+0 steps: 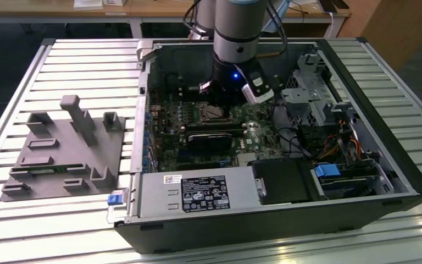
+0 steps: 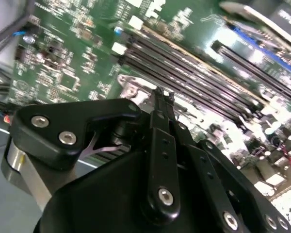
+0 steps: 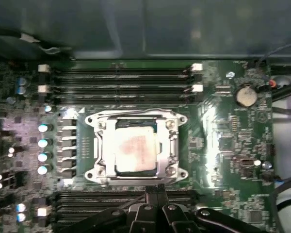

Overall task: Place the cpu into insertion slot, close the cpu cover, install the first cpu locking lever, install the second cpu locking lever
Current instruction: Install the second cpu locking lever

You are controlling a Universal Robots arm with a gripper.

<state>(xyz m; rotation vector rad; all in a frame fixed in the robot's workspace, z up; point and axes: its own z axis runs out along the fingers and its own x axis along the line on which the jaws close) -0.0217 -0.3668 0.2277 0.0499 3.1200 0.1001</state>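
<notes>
Silver-grey and faintly reflective, the cpu (image 3: 134, 149) sits in the insertion slot (image 3: 103, 145) at the middle of the green motherboard (image 3: 223, 141), with the cpu cover (image 3: 170, 141) lying flat over it so that the chip's top shows through the square window. Long black memory slots (image 3: 121, 80) run along one side of the socket, and another bank of dark slots runs along the opposite side, next to the gripper. In the first wrist view the gripper (image 3: 155, 193) hangs just beside the socket's edge, its two thin black fingertips pressed together with nothing between them; the second wrist view shows the same narrow fingers (image 2: 163, 104) closed over the board near the memory slots. In the exterior view the arm (image 1: 237, 27) reaches straight down into the open computer case (image 1: 357, 165), which lies on its side on a slatted metal table (image 1: 86, 60). A grey fixture block (image 1: 68, 148) with upright posts rests on the table toward the exterior view's left, close beside the case.
</notes>
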